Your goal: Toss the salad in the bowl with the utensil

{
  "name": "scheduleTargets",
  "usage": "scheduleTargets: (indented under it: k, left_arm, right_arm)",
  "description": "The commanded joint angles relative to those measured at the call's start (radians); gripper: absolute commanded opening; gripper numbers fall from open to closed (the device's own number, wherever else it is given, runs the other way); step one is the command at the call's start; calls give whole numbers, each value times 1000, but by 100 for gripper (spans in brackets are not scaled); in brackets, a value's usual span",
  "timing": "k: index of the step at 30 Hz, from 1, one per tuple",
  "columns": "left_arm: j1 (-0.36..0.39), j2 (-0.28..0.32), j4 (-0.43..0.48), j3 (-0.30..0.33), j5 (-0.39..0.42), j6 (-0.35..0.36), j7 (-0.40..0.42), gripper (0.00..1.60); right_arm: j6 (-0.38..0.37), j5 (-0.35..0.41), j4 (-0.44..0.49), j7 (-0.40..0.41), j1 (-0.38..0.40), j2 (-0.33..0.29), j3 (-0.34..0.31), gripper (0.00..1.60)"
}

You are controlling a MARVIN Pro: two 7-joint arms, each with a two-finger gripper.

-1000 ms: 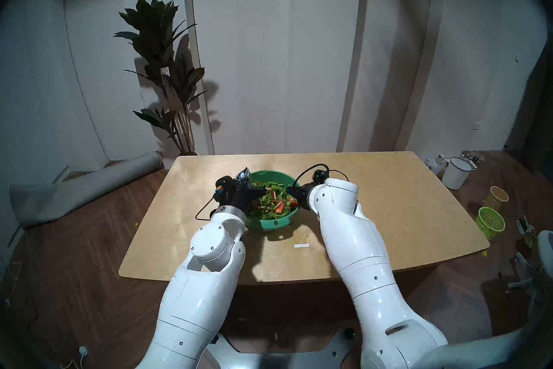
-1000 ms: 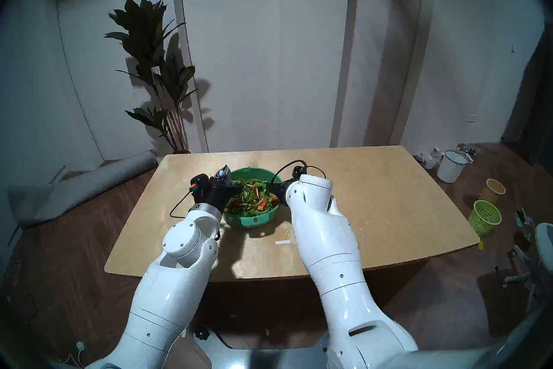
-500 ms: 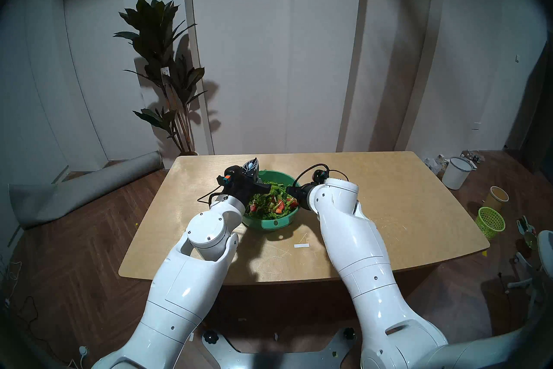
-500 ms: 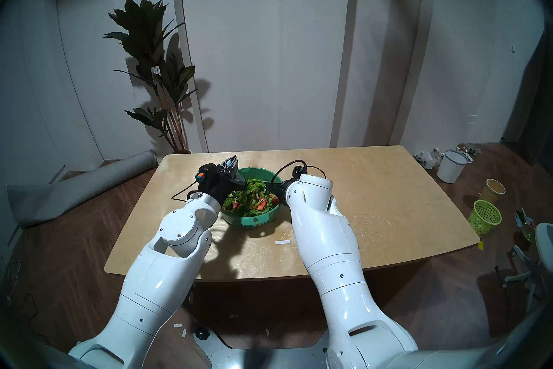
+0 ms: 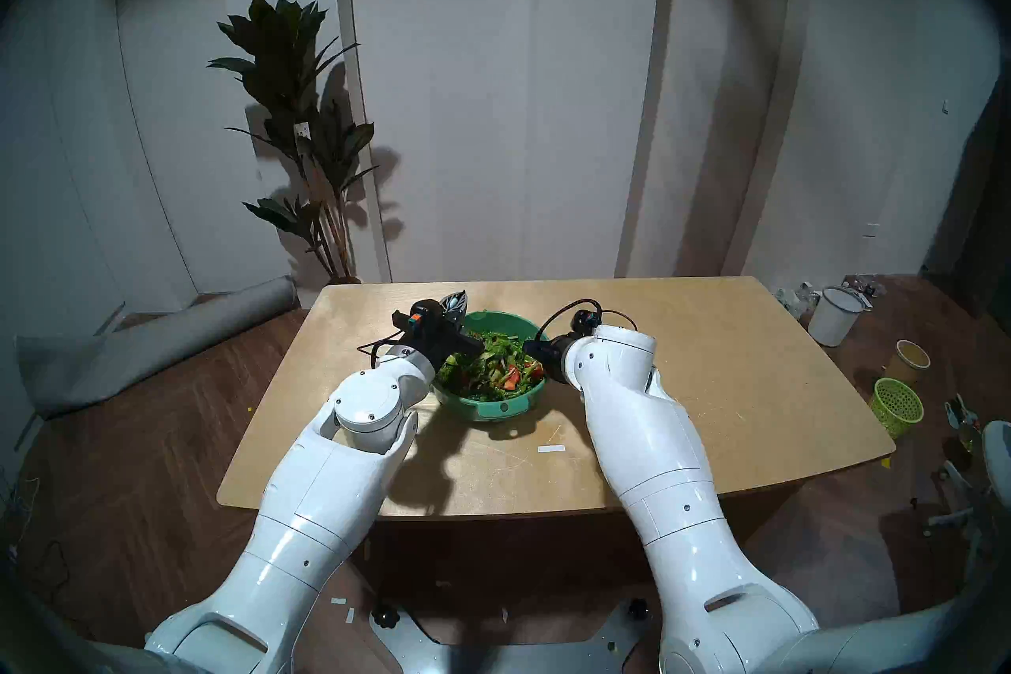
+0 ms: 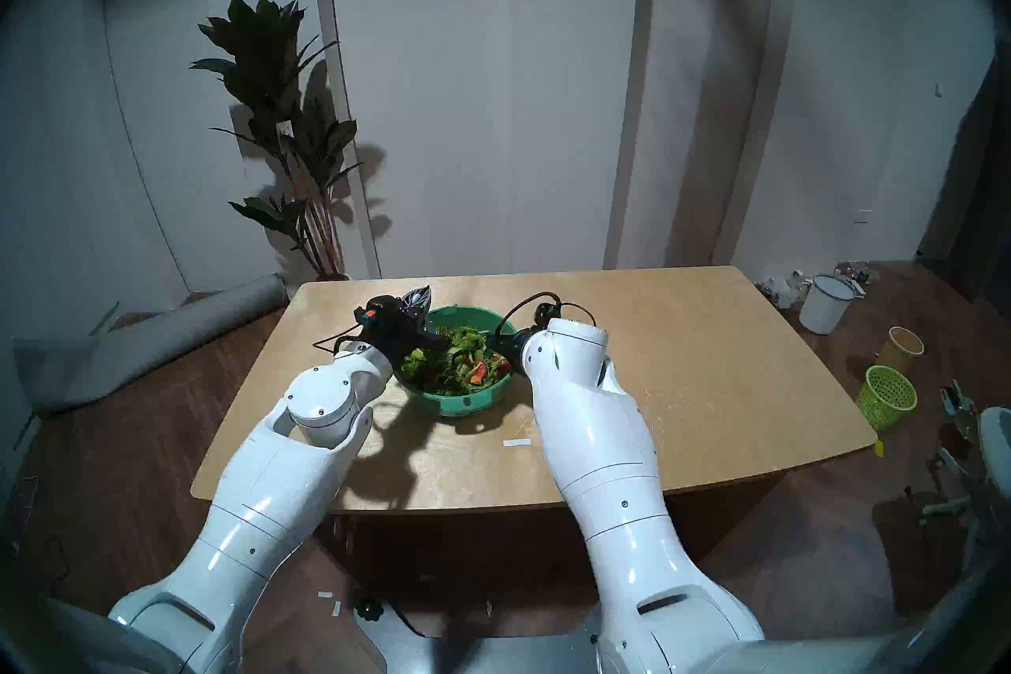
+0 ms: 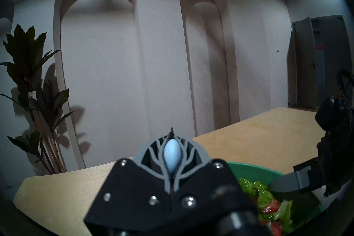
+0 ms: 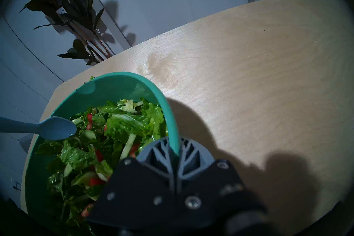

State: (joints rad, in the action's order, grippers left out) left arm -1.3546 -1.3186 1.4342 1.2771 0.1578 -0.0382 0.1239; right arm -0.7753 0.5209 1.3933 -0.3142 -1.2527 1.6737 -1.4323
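The green bowl [image 5: 495, 407] of salad [image 5: 489, 369] sits mid-bench [image 5: 711, 383], with bare wood all around it. The right claw [image 8: 175, 150] is clamped on the bowl's rim. The left claw [image 7: 172, 155], beside the far-left rim, is clamped on the pale blue utensil [image 8: 47, 130], whose rounded end hangs over the salad.

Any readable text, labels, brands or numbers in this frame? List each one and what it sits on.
None can be read.
White tag on the plant: dark marks, too small to read.
White strip on the table: looks blank.
Red patch by the doorway: too blurred to read.
Bowl, salad, blue utensil: no print visible.
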Motion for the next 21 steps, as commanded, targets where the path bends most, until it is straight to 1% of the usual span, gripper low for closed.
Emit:
scheduleTargets:
  k: [1,5,8,10,13,16,18,19,21]
  left_arm:
    - [91,16,-66,-18,-47,-46,20,0]
    - [118,19,-128,-36,-68,-56,36,0]
    - [135,9,-183,-43,-64,-70,50,0]
    - [139,1,-198,-38,-33,-59,76,0]
    - [132,-3,-187,-28,3,-32,107,0]
    - [120,1,-149,-20,53,21,155,0]
    - [115,6,-134,-22,69,51,178,0]
    - [112,5,-128,-19,99,85,206,0]
    - [107,12,-119,-28,107,102,227,0]
  right_arm:
    - [1,1,22,3,11,1,0,0]
    - [1,1,22,3,11,1,0,0]
    - [1,1,23,3,11,1,0,0]
    - [0,1,23,3,11,1,0,0]
    - [0,1,23,3,11,1,0,0]
    - [0,1,23,3,11,1,0,0]
    - [0,1,23,3,11,1,0,0]
    - [1,1,22,3,11,1,0,0]
    - [0,1,23,3,11,1,0,0]
